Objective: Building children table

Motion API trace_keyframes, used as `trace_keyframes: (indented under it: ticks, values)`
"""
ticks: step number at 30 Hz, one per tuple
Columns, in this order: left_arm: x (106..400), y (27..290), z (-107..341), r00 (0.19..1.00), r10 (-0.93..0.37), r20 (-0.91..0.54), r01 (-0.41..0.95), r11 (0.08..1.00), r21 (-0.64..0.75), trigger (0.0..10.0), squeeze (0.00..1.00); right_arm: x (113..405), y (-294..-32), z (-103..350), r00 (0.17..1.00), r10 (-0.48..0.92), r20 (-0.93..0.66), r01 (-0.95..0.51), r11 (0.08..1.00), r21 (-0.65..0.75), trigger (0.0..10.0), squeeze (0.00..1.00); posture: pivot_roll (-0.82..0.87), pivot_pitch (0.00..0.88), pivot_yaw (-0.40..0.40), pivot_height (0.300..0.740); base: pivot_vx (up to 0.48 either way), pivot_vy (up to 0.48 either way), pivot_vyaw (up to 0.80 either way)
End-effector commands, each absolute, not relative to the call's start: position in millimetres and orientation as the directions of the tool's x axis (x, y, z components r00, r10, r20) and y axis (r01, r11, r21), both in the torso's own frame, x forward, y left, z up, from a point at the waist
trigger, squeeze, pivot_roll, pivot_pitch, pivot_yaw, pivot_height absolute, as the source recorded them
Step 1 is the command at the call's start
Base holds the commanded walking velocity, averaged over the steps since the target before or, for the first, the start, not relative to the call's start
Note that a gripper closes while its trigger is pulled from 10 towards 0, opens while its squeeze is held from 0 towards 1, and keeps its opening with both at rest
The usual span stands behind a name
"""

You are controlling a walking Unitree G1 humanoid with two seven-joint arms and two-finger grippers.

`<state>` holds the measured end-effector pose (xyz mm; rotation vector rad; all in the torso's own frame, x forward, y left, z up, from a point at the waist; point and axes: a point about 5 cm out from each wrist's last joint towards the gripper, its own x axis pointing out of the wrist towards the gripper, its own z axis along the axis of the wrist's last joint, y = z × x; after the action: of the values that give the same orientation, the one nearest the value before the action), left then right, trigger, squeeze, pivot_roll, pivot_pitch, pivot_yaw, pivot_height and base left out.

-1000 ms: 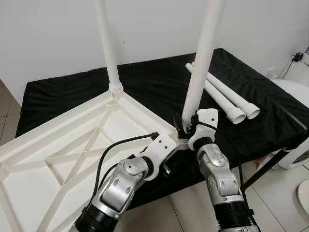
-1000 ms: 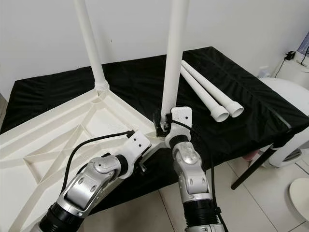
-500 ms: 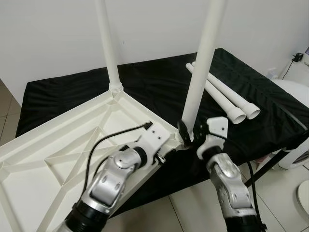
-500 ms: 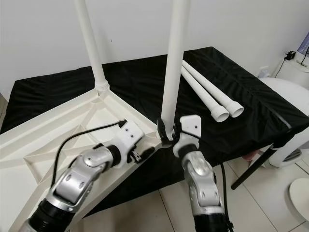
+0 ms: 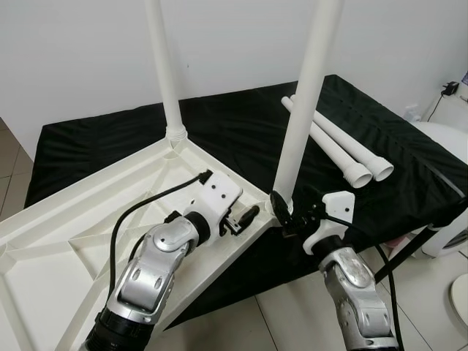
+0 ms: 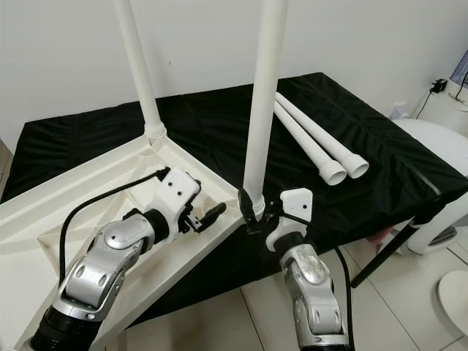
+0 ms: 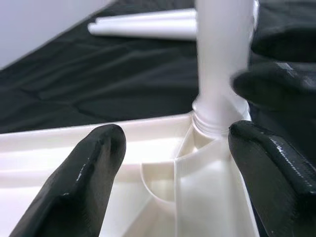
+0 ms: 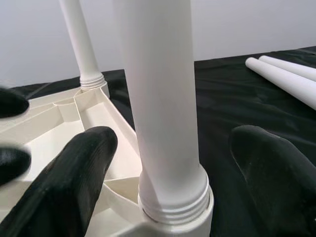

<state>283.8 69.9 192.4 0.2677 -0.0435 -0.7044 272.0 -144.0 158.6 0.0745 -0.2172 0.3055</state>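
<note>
Obstacles: upright leg (image 5: 303,102) screwed into the near corner socket of the upturned tabletop (image 5: 88,227), flanked closely by the right hand (image 5: 287,213), fingers spread either side of its base, and the left hand (image 5: 240,220), fingers apart over the tabletop rim just beside it; second upright leg (image 5: 164,66) at the tabletop's far corner. Two loose legs (image 5: 344,150) lie side by side toward the bench's (image 5: 95,139) right edge. Free room: bare black cloth along the bench's far edge and between the upright legs; ribbed tabletop hollows open from above.
</note>
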Motion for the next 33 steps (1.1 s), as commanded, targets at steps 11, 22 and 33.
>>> trace_keyframes:
  ticks: [11,22,33]
  values:
    - [302.8,107.8,184.0,0.952,-0.302,0.048,0.291,0.945,0.152,10.0,0.0,257.7,-143.5,153.5,0.928,0.293,0.23,-0.313,0.948,0.056,10.0,0.0,-0.12,0.058,0.051,0.74,0.0,0.0,0.0]
    - [301.7,142.1,177.3,0.991,-0.119,0.06,0.109,0.982,0.154,10.0,0.0,246.5,-145.1,153.1,0.882,0.423,0.207,-0.442,0.895,0.053,10.0,0.0,-0.11,0.063,0.052,0.74,0.0,0.0,0.0]
    - [292.8,147.6,167.3,0.978,-0.069,0.195,0.045,0.991,0.123,10.0,0.0,253.9,-150.8,154.2,0.813,0.56,0.158,-0.568,0.823,0.006,10.0,0.0,-0.09,0.092,0.048,0.74,0.0,0.0,0.0]
